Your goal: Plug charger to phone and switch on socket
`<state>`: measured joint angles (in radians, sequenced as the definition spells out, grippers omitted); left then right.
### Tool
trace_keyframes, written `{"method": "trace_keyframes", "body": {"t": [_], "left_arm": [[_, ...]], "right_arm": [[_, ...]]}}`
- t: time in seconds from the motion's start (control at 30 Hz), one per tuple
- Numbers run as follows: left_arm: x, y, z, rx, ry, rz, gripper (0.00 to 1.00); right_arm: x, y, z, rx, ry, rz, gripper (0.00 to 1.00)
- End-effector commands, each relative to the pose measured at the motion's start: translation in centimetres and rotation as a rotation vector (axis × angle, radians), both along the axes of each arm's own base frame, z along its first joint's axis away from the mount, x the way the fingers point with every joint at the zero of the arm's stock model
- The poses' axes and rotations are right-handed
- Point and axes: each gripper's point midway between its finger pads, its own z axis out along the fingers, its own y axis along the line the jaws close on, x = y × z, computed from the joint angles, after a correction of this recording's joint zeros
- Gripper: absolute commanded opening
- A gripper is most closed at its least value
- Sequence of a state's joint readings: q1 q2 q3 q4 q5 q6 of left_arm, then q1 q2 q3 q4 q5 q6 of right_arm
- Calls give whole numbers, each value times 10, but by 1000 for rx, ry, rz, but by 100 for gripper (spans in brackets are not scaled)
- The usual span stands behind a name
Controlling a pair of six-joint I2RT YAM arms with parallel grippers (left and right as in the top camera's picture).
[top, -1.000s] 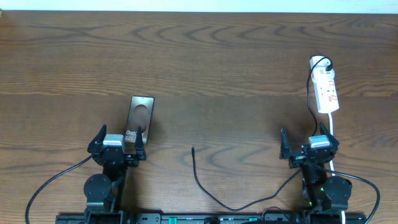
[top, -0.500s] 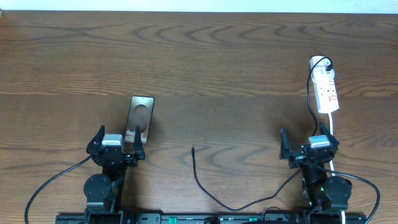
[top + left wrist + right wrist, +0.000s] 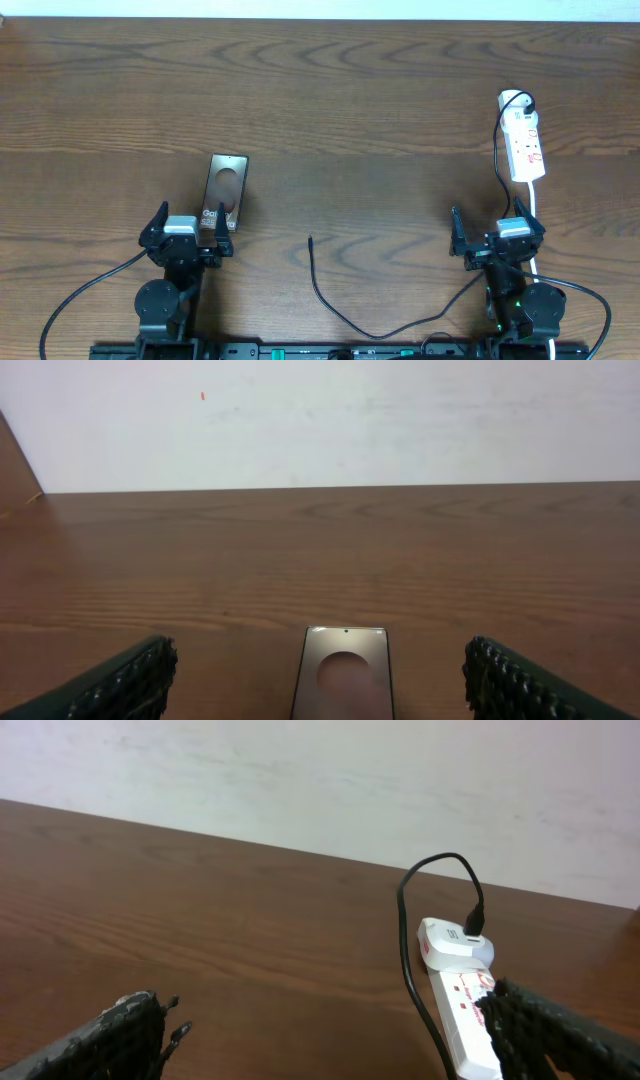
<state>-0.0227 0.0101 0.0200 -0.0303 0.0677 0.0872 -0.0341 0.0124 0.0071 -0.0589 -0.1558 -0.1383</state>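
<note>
Left gripper wide open, empty, held above the table just short of the near end of the phone, front edge, left of centre. Right gripper wide open, empty. Charger loose at front-centre. Socket by the right edge.

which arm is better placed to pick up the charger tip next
Left, probably. The charger tip lies nearer the left gripper than the right gripper, and on the same side as the phone, which sits just ahead of that open gripper. The right one faces the socket.
</note>
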Motion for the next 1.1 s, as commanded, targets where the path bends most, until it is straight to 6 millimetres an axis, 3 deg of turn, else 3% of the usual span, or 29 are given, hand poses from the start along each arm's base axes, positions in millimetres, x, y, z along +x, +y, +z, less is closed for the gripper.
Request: {"method": "trace_keyframes", "body": {"t": [0.0, 1.07], "left_arm": [[-1, 1, -15, 19, 43, 4, 92], [0, 1, -19, -2, 68, 8, 92]], "right_arm": [[0, -2, 0, 10, 1, -11, 99], [0, -2, 0, 10, 1, -11, 99]]}}
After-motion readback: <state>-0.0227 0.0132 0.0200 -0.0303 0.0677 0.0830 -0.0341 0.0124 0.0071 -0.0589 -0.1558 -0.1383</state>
